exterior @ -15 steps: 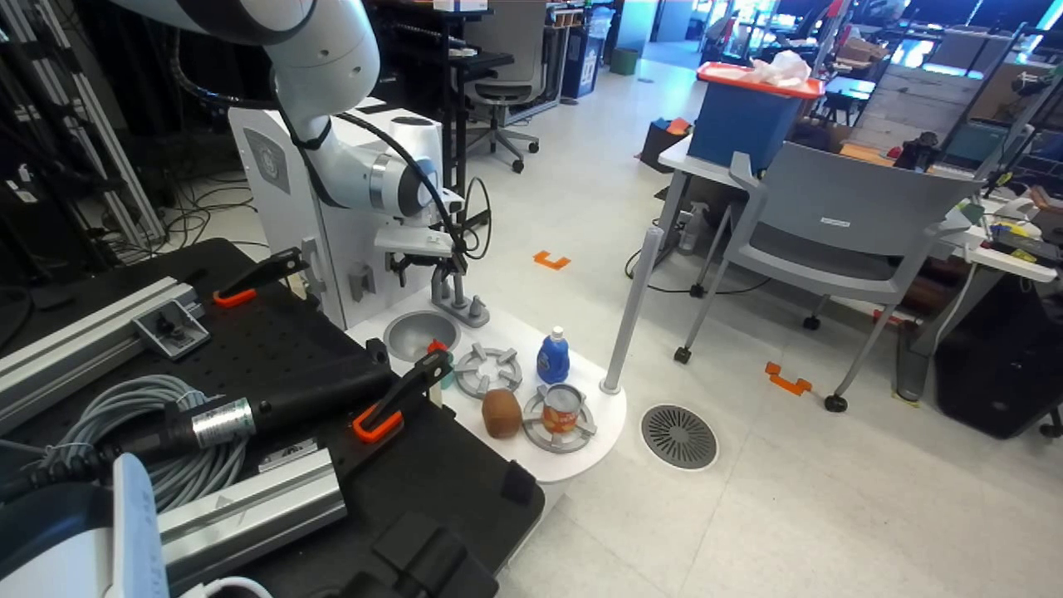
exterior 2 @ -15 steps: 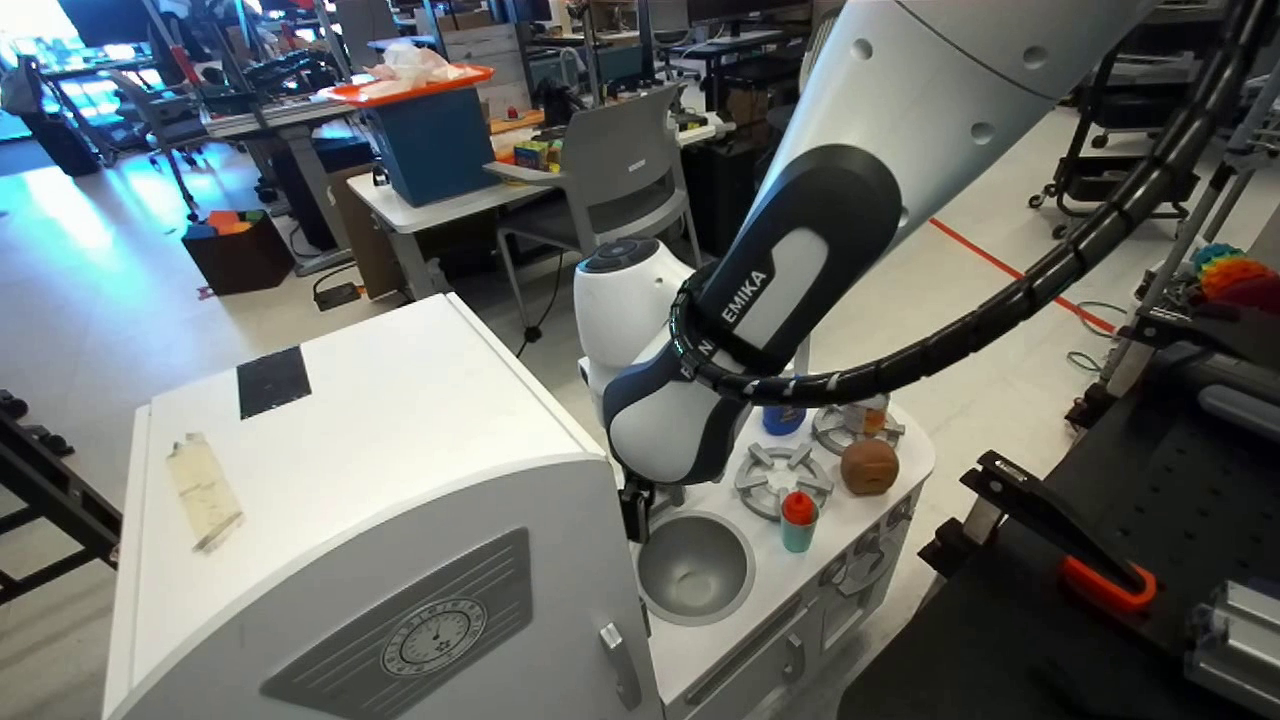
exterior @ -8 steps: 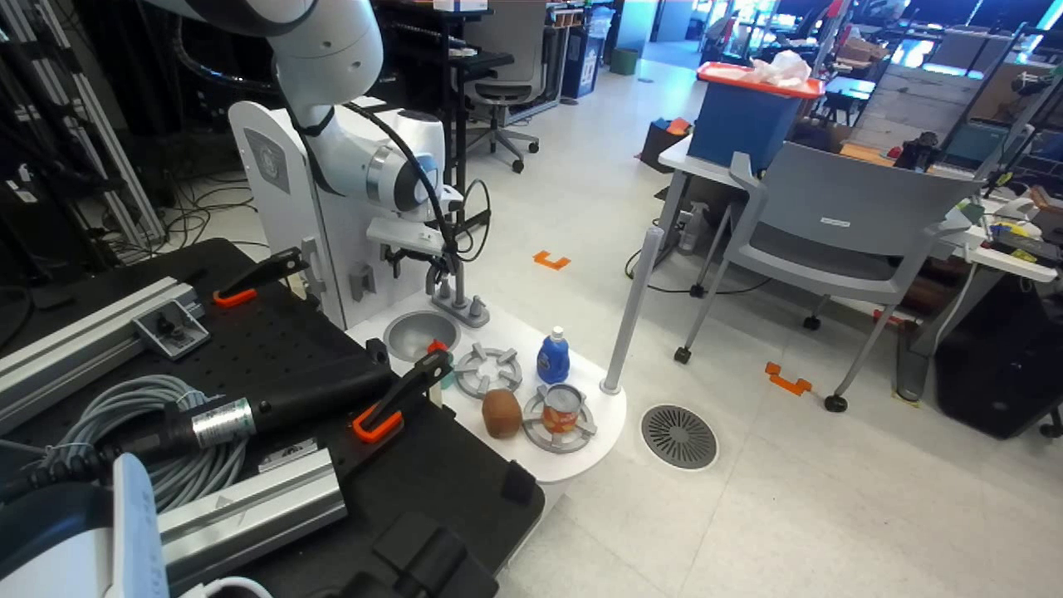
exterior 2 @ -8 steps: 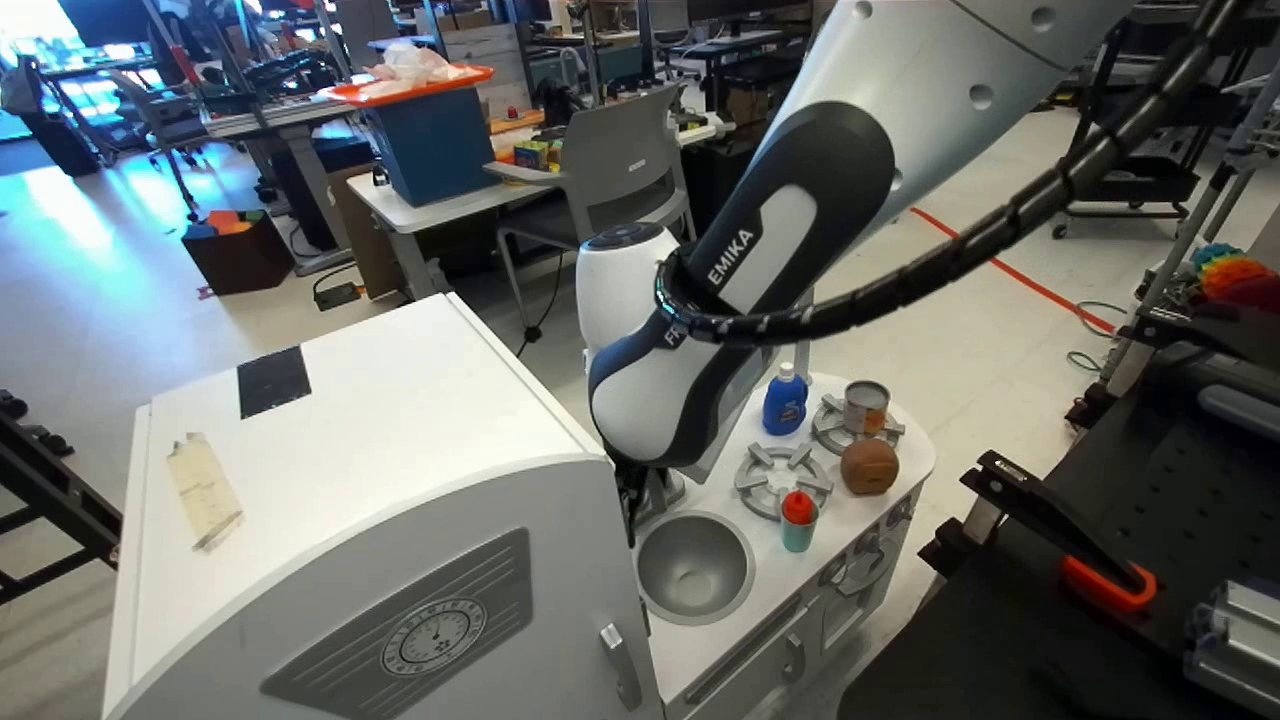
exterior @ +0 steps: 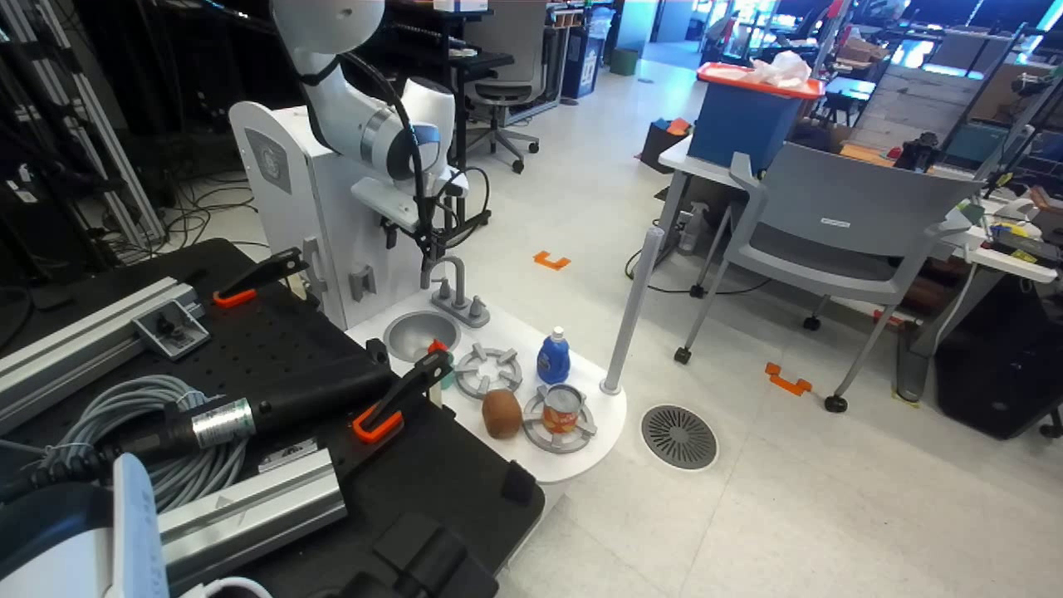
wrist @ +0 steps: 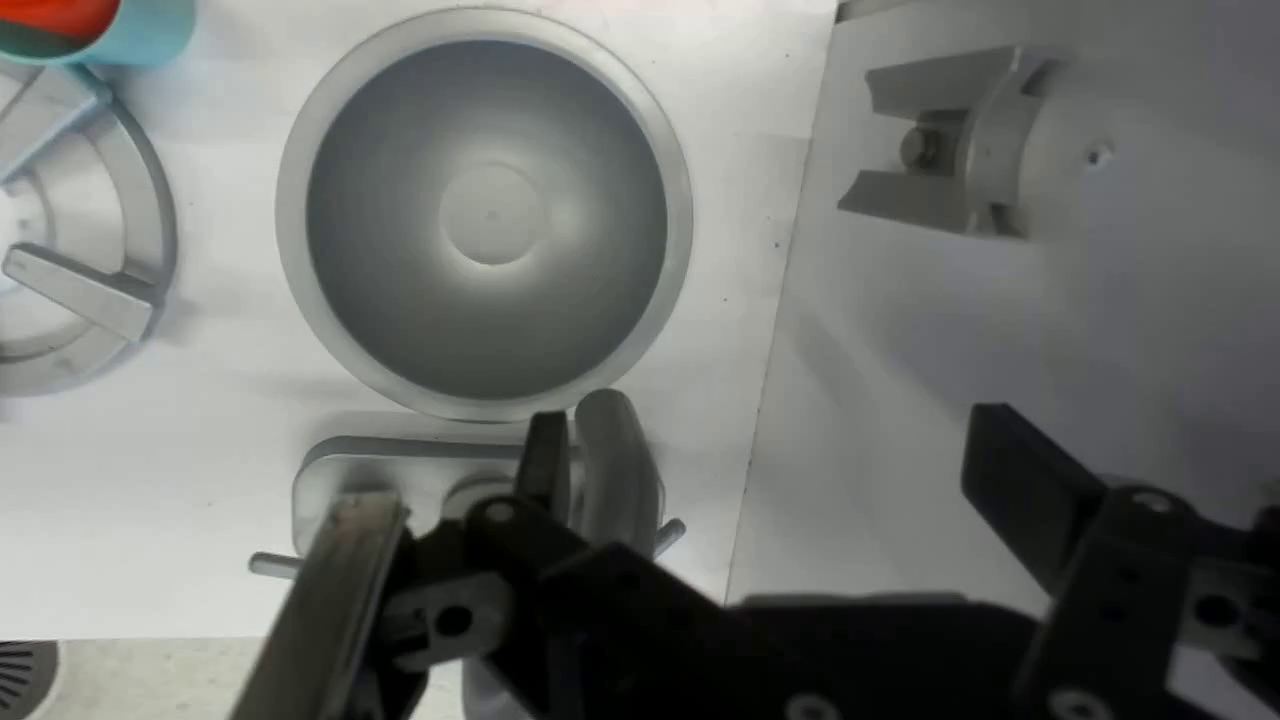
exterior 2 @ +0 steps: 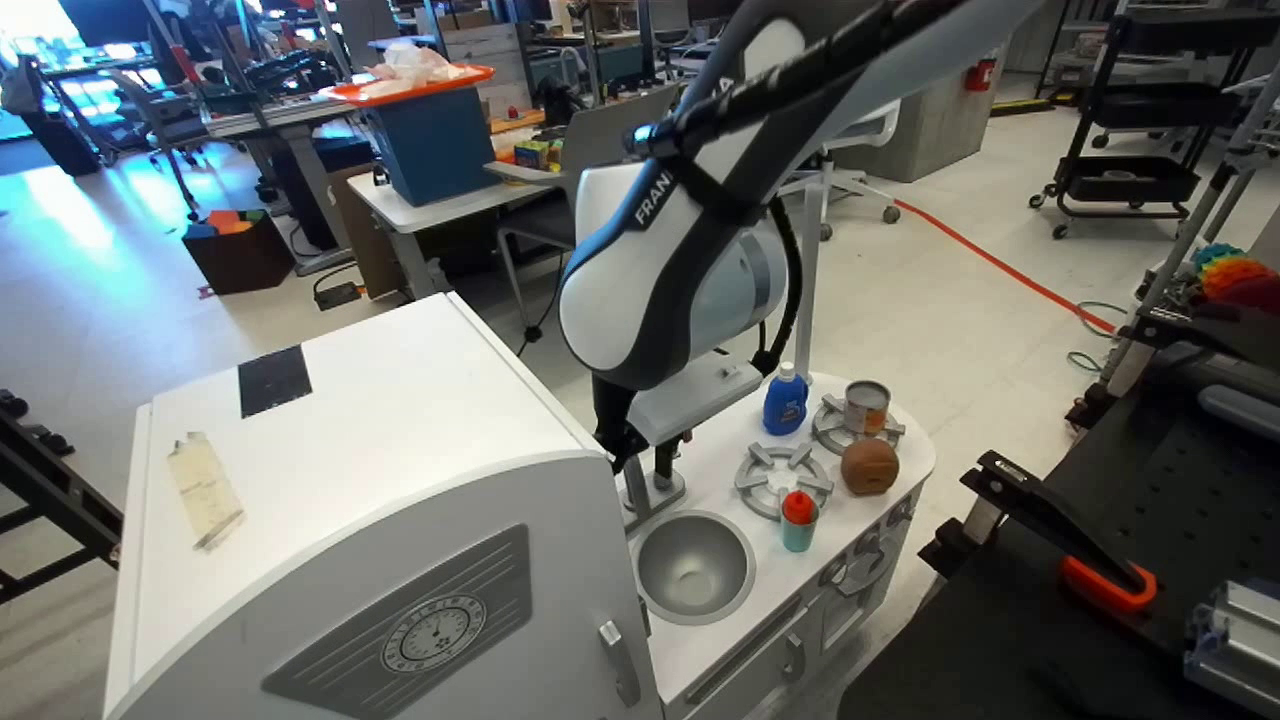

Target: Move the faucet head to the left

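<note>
Black two-fingered gripper (wrist: 775, 450), spread wide, grips nothing; bent silver-grey metal faucet head (wrist: 612, 460), lower centre of the wrist view, stands beside the frame-left finger (wrist: 545, 455), presumably placed for pushing; contact unclear.

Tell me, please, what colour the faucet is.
Grey; the faucet shows best in an exterior view.

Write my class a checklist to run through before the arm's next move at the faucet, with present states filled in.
1. Gripper open: ok.
2. Faucet head between the fingers in the wrist view: ok.
3. Faucet head centred between them: not ok, it shows nearer one finger.
4. Finger touching the faucet head: cannot tell.
5. Blue bottle upright, apart from the gripper: ok.
</note>
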